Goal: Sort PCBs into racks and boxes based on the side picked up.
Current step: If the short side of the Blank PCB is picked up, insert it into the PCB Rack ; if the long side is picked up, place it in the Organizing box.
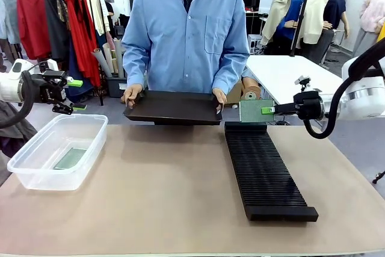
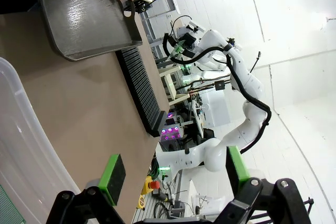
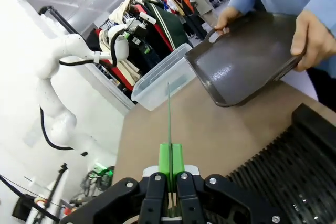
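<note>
The right gripper [image 1: 272,110] is pressed together on a PCB [image 1: 255,111], pinching its right edge. The board is held upright with one face toward the near side, just above the far end of the rack [image 1: 262,170] (in the right wrist view it reads as a thin green line). The left gripper [image 1: 74,95] is spread wide with nothing between its pads, hovering over the far left corner of the clear tub [image 1: 57,182]. A second PCB [image 1: 70,158] lies flat on the tub floor; which face is up cannot be told through the plastic. At the far side of the table [image 1: 168,203], a person [image 1: 183,34] holds a flat black tray [image 1: 174,108] by both ends, tilted.
</note>
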{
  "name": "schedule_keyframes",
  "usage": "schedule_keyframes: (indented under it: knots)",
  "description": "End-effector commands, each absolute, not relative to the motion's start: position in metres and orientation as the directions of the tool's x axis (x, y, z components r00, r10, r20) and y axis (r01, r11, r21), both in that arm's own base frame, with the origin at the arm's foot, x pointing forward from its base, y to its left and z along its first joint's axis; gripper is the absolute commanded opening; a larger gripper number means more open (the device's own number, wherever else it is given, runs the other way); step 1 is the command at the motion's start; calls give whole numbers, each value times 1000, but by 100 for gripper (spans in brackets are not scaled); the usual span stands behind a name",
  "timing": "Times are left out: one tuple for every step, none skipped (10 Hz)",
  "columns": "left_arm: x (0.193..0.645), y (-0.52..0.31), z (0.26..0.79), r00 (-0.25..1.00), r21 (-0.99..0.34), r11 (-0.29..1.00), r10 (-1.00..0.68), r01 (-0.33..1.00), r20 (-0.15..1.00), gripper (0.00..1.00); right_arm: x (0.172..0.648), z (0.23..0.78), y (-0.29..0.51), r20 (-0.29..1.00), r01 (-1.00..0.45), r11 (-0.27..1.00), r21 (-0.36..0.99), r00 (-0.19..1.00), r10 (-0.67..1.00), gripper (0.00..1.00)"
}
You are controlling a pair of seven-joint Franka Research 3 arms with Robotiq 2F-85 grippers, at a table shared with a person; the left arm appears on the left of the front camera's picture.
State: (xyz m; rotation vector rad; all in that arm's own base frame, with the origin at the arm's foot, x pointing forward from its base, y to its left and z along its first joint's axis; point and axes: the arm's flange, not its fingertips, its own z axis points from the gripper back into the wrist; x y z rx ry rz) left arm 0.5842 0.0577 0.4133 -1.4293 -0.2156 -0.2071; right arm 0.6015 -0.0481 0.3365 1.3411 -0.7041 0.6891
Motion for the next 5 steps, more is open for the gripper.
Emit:
schedule_keyframes:
  knots:
    - [584,59,415,962,-954,125,-11,272,273,100,606,328,-52,850,-847,103,521,526,30,0]
    - [584,59,415,962,-954,125,-11,272,273,100,608,322,-54,860,-857,109,504,510,27,0]
    - [584,59,415,962,-954,125,-11,272,273,100,612,314,-56,870,-865,114,488,493,21,0]
    - [584,59,415,962,-954,125,-11,272,273,100,614,307,-56,877,-873,114,475,480,22,0]
    - [584,59,415,962,-954,125,-11,272,273,100,616,301,-56,887,-882,118,455,461,23,0]
